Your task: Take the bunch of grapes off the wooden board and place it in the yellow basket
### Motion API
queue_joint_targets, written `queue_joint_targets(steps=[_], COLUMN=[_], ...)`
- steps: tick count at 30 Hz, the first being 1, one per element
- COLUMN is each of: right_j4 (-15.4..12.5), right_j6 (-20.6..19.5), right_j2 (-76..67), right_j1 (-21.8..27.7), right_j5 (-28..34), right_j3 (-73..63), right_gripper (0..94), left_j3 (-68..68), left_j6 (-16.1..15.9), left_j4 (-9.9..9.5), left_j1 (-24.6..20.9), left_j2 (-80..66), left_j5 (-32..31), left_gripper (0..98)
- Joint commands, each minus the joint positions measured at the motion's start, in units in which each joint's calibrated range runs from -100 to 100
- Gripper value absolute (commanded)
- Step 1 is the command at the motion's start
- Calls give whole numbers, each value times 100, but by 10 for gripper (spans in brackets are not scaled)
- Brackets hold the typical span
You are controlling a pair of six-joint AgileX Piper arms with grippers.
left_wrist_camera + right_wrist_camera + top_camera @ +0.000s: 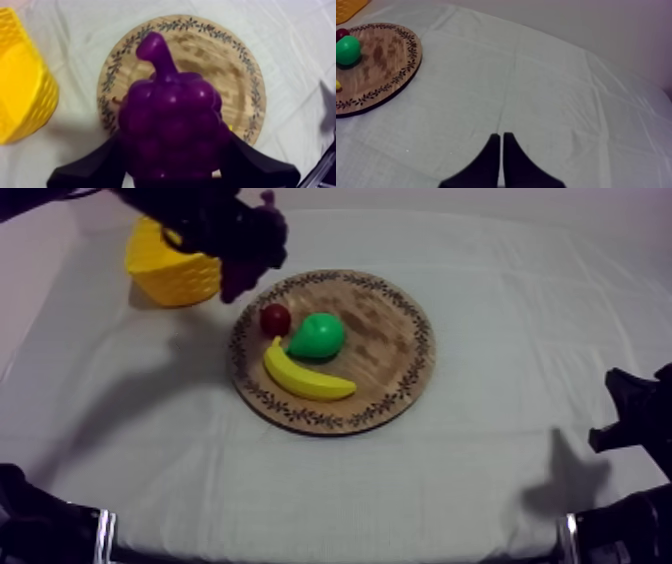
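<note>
Left gripper (170, 172): closed round the bunch of grapes (170, 120), one black finger on each side of its lower part, stem pointing away from the wrist camera
Cloth (500, 458): grey-white, creased, covers the whole table
Board (385, 338): round, wooden, with a leaf-patterned rim, lying flat mid-table; in the left wrist view it lies under and beyond the held fruit
Basket (170, 273): yellow, ribbed, on the cloth near the board's far left rim but apart from it
Right gripper (501, 137): fingers pressed together in a narrow wedge with nothing between them, high over bare cloth, well apart from the board
Bunch of grapes: purple, off the board and in the air; from above it is dark against the arm and seems to hang over the gap between basket and board rim
Banana (305, 378): yellow, on the board's left half, near side
Pear (320, 336): green, just behind the banana
Small red fruit (275, 318): just left of the pear, by the banana's far tip
</note>
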Motion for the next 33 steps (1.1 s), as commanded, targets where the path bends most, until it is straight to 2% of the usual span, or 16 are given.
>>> queue_joint_targets(steps=[1,5,14,19,24,33], right_j4=[-2,-2,-2,-2,-2,-2], right_j6=[1,1,1,1,1,1], right_j2=[0,0,0,0,0,0], right_j1=[0,0,0,0,0,0], right_j5=[-1,-1,-1,-1,-1,-1], right_j3=[-1,-1,-1,-1,-1,-1], right_gripper=[5,5,5,5,5,5], left_j3=[545,990,1474,1097,511,-364], left_j6=[117,234,171,81,73,152], left_j4=[-65,-173,-188,-170,-197,-238], left_j1=[-29,-193,-869,-1431,-1798,-2045], left_j2=[-862,-1572,-2334,-2071,-1576,-469], left_j5=[53,184,179,177,180,1], left_gripper=[538,537,537,536,536,537])
